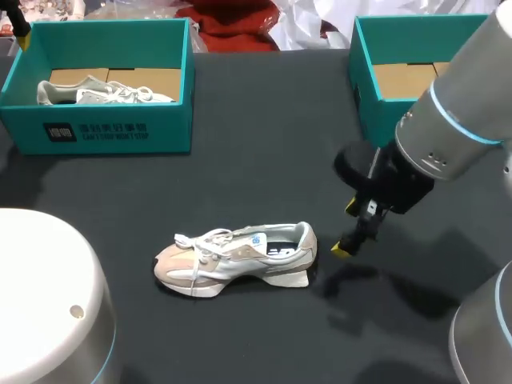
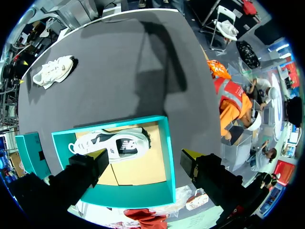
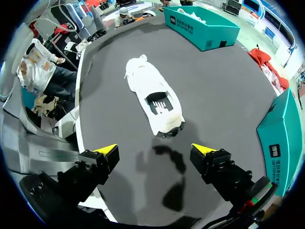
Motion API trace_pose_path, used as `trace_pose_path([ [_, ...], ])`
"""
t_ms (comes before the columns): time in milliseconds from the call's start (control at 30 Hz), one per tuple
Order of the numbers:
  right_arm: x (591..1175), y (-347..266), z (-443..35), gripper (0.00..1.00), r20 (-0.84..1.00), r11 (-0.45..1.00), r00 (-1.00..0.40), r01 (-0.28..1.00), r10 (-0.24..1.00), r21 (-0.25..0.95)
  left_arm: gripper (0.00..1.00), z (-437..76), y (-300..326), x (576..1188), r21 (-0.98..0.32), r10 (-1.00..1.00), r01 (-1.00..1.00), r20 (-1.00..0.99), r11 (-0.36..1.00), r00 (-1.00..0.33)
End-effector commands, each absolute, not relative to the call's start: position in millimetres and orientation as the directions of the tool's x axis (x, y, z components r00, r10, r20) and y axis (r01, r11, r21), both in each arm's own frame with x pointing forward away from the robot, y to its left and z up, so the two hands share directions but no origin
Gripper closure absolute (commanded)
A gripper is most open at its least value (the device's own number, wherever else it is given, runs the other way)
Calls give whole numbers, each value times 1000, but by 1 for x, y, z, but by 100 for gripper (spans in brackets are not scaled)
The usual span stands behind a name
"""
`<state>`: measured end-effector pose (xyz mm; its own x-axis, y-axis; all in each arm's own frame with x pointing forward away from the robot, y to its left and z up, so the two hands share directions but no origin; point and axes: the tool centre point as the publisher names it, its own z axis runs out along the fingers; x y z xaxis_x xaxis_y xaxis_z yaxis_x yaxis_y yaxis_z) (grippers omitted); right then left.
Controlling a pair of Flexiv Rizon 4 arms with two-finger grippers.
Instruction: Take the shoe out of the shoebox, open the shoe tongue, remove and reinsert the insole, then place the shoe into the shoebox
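From above, the shoe (image 1: 236,260) stands on its sole in the middle of the tabletop (image 1: 264,160), toe toward my left and heel toward my right. Its laces are loose and the collar is open. The right gripper (image 1: 349,230) hangs just beside the heel without touching it, its fingers spread. The left box (image 1: 96,132) sits at the far left with a second shoe (image 1: 104,92) inside. The right box (image 1: 376,96) at the far right shows only bare cardboard, so I judge that is where the shoe goes back.

In the left wrist view, the left gripper (image 2: 145,155) holds nothing. Its fingers are wide apart above the left box (image 2: 169,157), with the second shoe (image 2: 112,143) lying under them. The shoe (image 2: 52,71) is well apart, across the tabletop.

In the right wrist view, the right gripper (image 3: 155,150) is open and empty. The shoe (image 3: 155,95) lies ahead of its fingers, heel nearest, with the dark insole showing through the opening.

The shoe looks light. The upper and tongue should be soft and give under pressure, while the sole and heel cup should be stiffer. I would pin it by the heel or the sides of the midsole and pinch the tongue at its free edge. The insole is likely thin and bendy, best lifted from its heel end.
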<state>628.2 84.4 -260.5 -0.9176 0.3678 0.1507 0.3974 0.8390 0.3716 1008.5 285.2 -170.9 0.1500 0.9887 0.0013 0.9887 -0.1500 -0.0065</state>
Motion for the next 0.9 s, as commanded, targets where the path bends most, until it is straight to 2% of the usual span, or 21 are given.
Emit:
trace_pose_path([
  [33,628,81,-278,0,152,614,-933,332,326,716,0,-171,286,1008,-6,988,988,3,-151,151],
  [133,624,82,-288,0,113,595,-959,252,261,763,0,-171,286,1008,-6,988,988,3,-151,151],
  [200,622,79,-294,0,140,568,-981,193,136,800,0,-171,286,1008,-6,988,988,3,-151,151],
  [667,622,79,-294,0,140,568,-981,193,136,800,0,-171,286,1008,-6,988,988,3,-151,151],
  [900,623,66,-321,0,117,493,-988,151,99,857,0,-171,286,1008,-6,988,988,3,-151,151],
])
